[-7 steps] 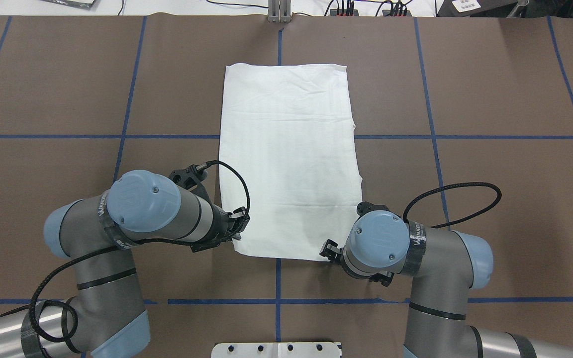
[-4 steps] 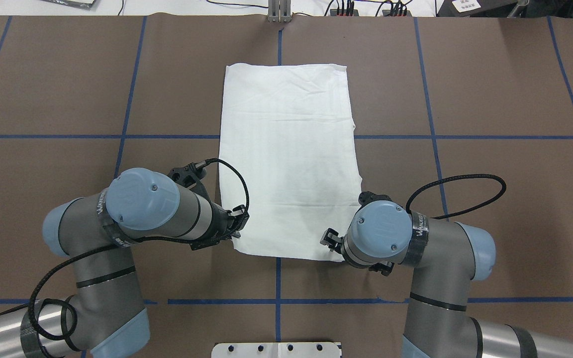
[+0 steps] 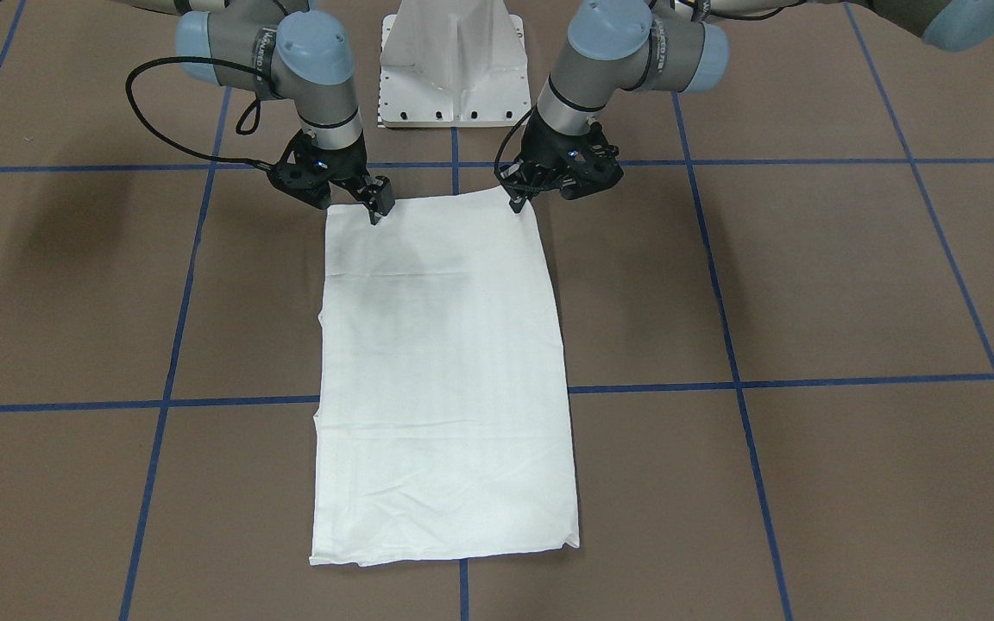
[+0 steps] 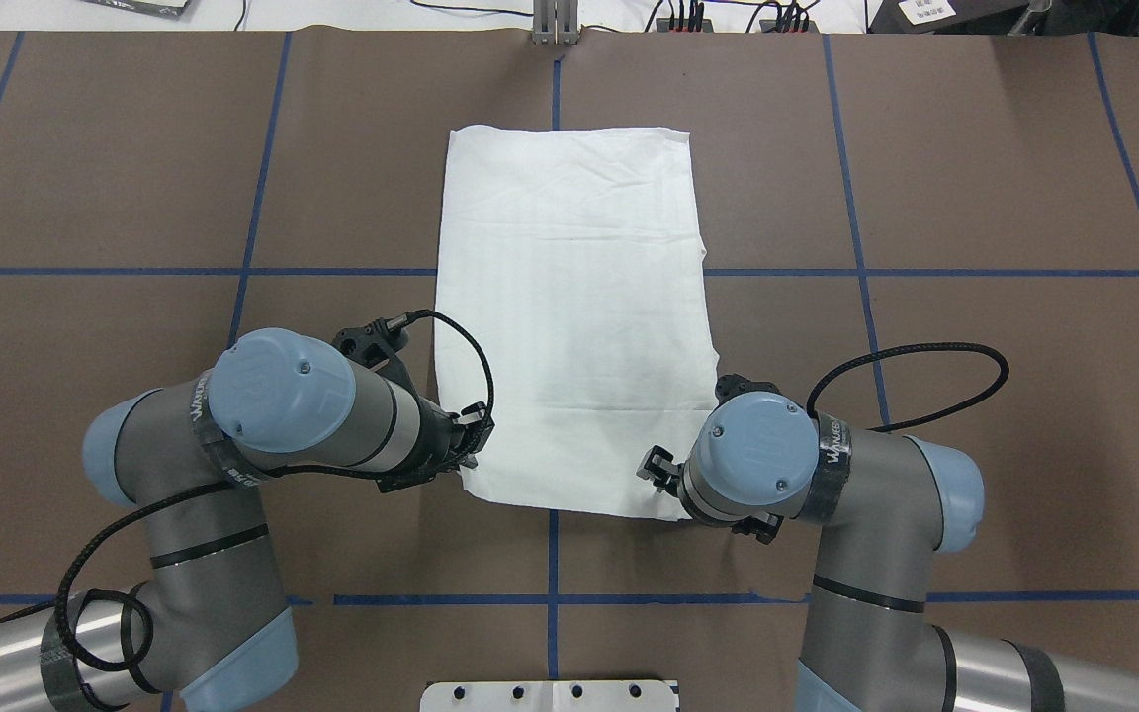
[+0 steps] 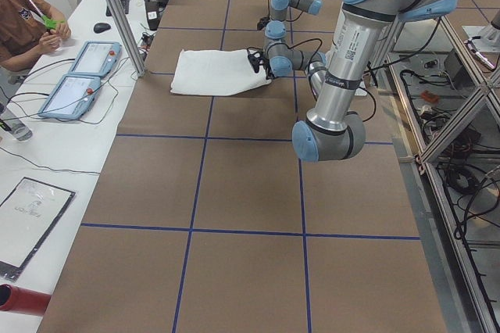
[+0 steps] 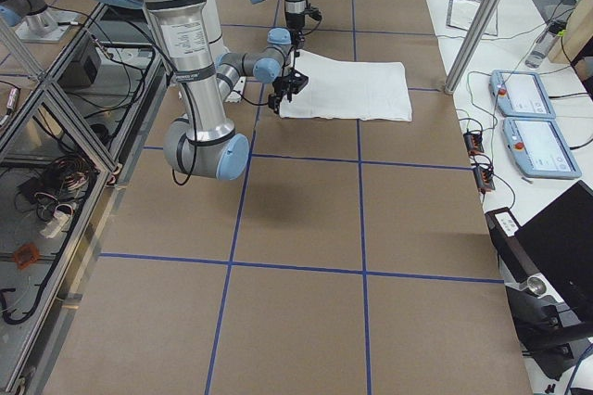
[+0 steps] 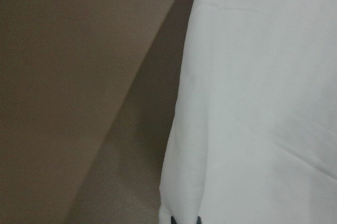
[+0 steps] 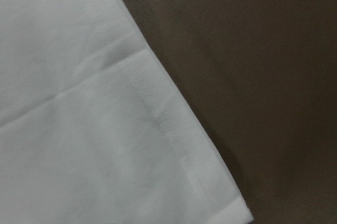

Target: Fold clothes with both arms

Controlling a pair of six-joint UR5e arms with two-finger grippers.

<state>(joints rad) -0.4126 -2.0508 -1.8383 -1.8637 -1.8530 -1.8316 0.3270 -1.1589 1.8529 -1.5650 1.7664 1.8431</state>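
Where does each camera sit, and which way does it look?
Front-facing: across the table, facing the robot; right arm, left arm, pedestal.
Overhead: behind the robot, looking down at the shirt; both again.
Exterior left: table's end; left arm nearest.
Exterior right: opposite end; right arm nearest.
Left wrist: close over shirt's edge; no arm.
Right wrist: shirt's hemmed corner; no arm.
Shared: all show the shirt.

The big brown table [image 4: 975, 148] has blue tape lines [image 4: 134, 271] that make squares on it. A white shirt [image 4: 569, 297], folded into a long shape, lies flat in the middle. The robot's white base [image 4: 550, 694] sits at the bottom middle edge.
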